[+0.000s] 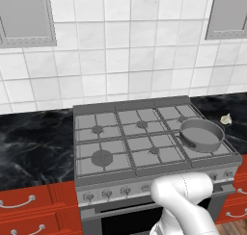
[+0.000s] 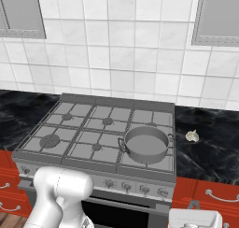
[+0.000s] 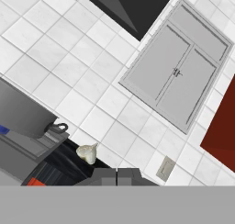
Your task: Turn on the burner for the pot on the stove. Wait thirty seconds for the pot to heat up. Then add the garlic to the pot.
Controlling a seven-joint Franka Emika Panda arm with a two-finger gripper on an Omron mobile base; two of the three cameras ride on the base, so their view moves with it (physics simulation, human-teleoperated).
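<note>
One pot (image 1: 201, 135) on six-burner stove (image 1: 140, 137), one garlic (image 1: 226, 118) on counter, hand (image 3: 117, 176) clenched empty.

Arm (image 1: 185, 193) glossy white, rounded bulbous segments (smooth shell); fingers (image 3: 108, 176) small, dark grey, blocky

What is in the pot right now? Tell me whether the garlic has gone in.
Empty. The pot shows a bare grey floor, and the garlic lies on the black counter beside the stove.
</note>
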